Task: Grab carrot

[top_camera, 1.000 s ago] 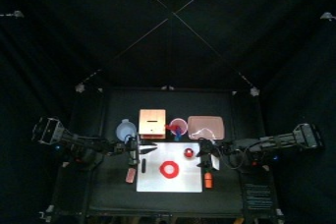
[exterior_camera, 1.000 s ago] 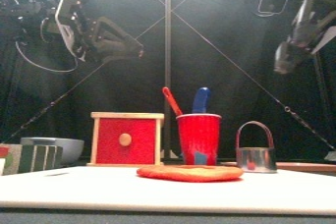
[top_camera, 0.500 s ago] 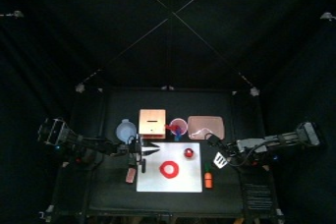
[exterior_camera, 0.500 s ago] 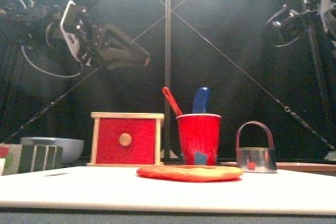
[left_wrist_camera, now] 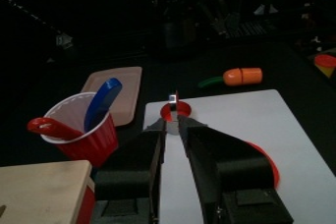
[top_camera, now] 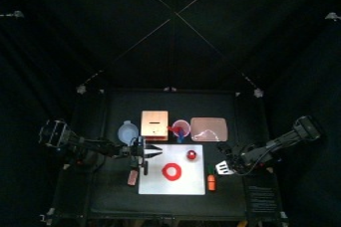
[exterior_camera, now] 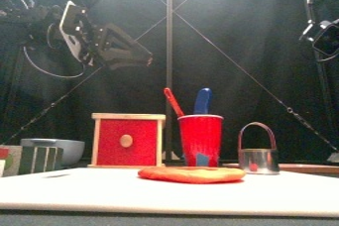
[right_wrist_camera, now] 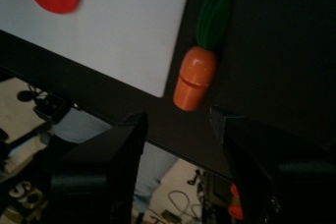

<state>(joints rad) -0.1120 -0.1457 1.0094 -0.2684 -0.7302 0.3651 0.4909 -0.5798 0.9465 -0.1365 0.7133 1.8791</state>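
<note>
From the front camera, nearest to me lies a flat orange-red mat (exterior_camera: 192, 173) on the pale sheet (exterior_camera: 169, 192) covering the bench. Behind the mat stand a red cup (exterior_camera: 200, 139) holding a blue utensil (exterior_camera: 203, 101) and a red one, a red-faced wooden box (exterior_camera: 129, 140) to its left, and a small metal pail (exterior_camera: 257, 149) to its right. A grey bowl (exterior_camera: 54, 149) sits at the far left.

Above these, the left gripper (exterior_camera: 137, 54) hangs over the left side of the bench. Through its wrist camera I see the left gripper (left_wrist_camera: 174, 124) with its jaws drawn close together around nothing, just a thin gap between the tips. Beyond them I see part of the red ring (left_wrist_camera: 176, 110) on the white sheet, and the cup to one side.

The right gripper (top_camera: 224, 164) sits at the right edge of the white sheet in the overhead view. Through its wrist camera, the right gripper (right_wrist_camera: 178, 130) has its jaws spread wide apart and empty. The carrot (right_wrist_camera: 196, 77), bright orange with a green top (right_wrist_camera: 213, 17), lies on the dark bench beyond the gap between them, just off the white sheet's edge and not touched by either jaw. From overhead, the carrot (top_camera: 210, 182) is a small orange piece at the sheet's right front edge.
</note>
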